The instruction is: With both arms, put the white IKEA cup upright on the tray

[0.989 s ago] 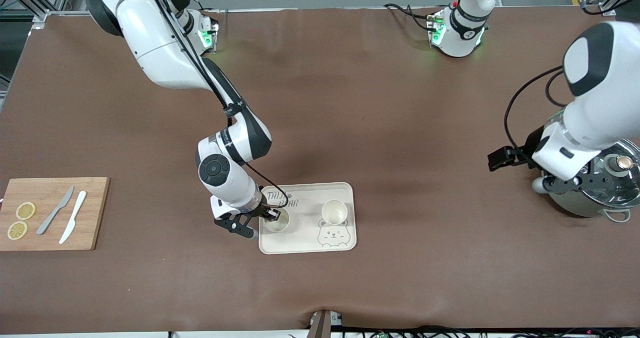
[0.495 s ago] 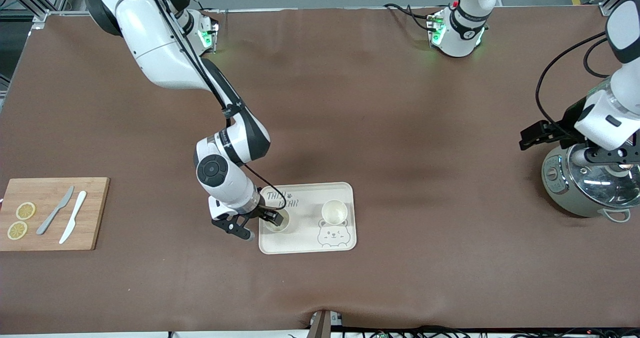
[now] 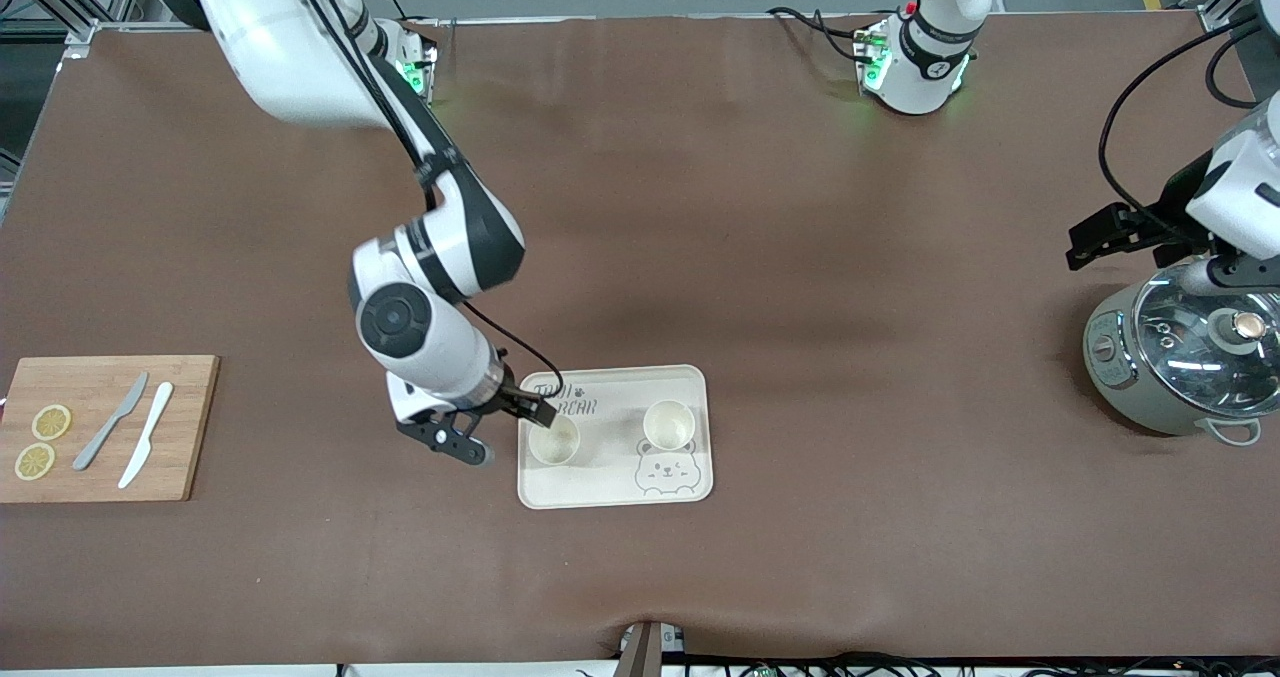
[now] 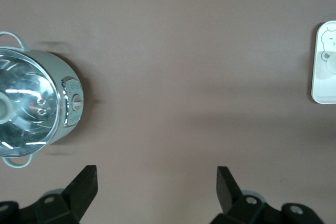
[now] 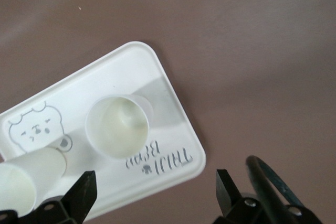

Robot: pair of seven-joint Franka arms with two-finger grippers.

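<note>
Two white cups stand upright on the tray [image 3: 612, 482], which lies toward the table's front edge near its middle: one cup [image 3: 554, 440] under the lettering, the other cup [image 3: 668, 423] above the bear face. The right gripper [image 3: 497, 437] has let go and lifted, its fingers spread, over the tray's edge. The left gripper [image 4: 156, 179], also spread wide, has pulled back above the pot [image 3: 1186, 372] and is still moving. Placement looks finished.

Robotics lab bench, staged as a kitchen. Brown mat covers the worktop [image 3: 760, 257]; aluminium frame rails [image 3: 60, 2] at its corner; arm bases [image 3: 912, 67] bolted on, green status lights, loose cables [image 3: 900, 665] along the edge. Props: cooking pot [image 3: 1185, 367], cutting board [image 3: 105, 427].
</note>
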